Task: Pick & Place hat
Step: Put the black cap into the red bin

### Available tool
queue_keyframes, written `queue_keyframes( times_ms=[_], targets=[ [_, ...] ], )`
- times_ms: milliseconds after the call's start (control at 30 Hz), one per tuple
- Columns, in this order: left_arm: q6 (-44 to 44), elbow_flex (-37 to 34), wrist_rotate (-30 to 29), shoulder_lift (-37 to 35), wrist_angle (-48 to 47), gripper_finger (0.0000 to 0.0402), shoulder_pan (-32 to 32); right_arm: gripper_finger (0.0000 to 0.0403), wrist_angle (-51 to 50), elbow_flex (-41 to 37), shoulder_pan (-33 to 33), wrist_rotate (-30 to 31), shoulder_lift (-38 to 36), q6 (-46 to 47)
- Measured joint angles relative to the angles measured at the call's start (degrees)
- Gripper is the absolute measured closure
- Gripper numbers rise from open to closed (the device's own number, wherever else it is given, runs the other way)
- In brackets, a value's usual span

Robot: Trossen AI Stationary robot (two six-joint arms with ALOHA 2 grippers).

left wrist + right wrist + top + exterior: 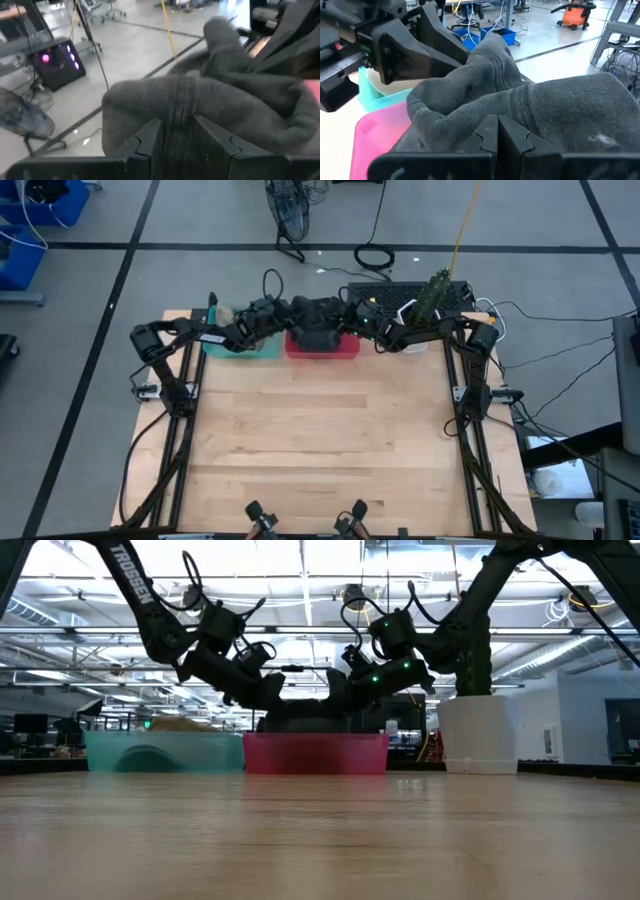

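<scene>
The hat [318, 323] is a dark grey knit beanie, bunched over the pink bin [322, 348] at the table's far edge. In the low view the hat [300, 717] shows as a dark mound at the pink bin's [315, 753] rim. My left gripper [177, 142] comes from the left and is part open at the hat [200, 105]. My right gripper [499, 134] comes from the right and is shut on the hat [555, 110]. Both grippers meet above the bin [375, 140]. My left gripper has its two fingers apart around a ridge of the hat's knit [177, 125], coming from the table's left and slanting down. The rest of the hat bulges beyond the fingers; whether it rests in the bin cannot be seen. My right gripper has its fingers [512, 135] closed on a fold of the hat's knit [500, 107], coming from the table's right and slanting down. The cloth humps up on both sides of the fingers. The pinched spot itself is hidden by the fingers.
A teal bin [240, 345] stands left of the pink one, with a pale object in it. A white pot with a green plant [425, 315] stands to the right. The wooden table [320, 440] stretches toward the near edge. Cables and a fan lie on the floor beyond.
</scene>
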Motion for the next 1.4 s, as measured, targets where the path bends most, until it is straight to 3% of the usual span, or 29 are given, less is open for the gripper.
queue_keyframes(
  times_ms=[500, 633, 833, 933, 1400],
  targets=[
    [-7.65, 0.03, -0.28, -0.21, -3.45, 0.0289, 0.06, 0.0403, -9.17, 0.05, -1.73, -0.07, -0.13, 2.01],
    [-11.04, 0.72, 5.19, -0.21, -5.67, 0.0289, 1.16, 0.0403, -12.25, 0.08, -1.79, -0.07, -0.15, 4.13],
    [-14.03, 6.03, 12.76, -0.32, -21.45, 0.0289, 3.31, 0.0403, -14.3, 0.02, -1.88, -0.22, -0.13, 4.8],
    [-13.2, 7.66, 12.76, -0.36, -26.79, 0.0289, 3.13, 0.0403, -14.38, 0.0, -2.05, -0.37, -0.09, 4.72],
    [-12.9, 7.77, 11.68, -0.32, -30.41, 0.0289, 1.94, 0.0403, -23.17, -0.09, -2.56, -0.66, -0.02, 7.29]
  ],
)
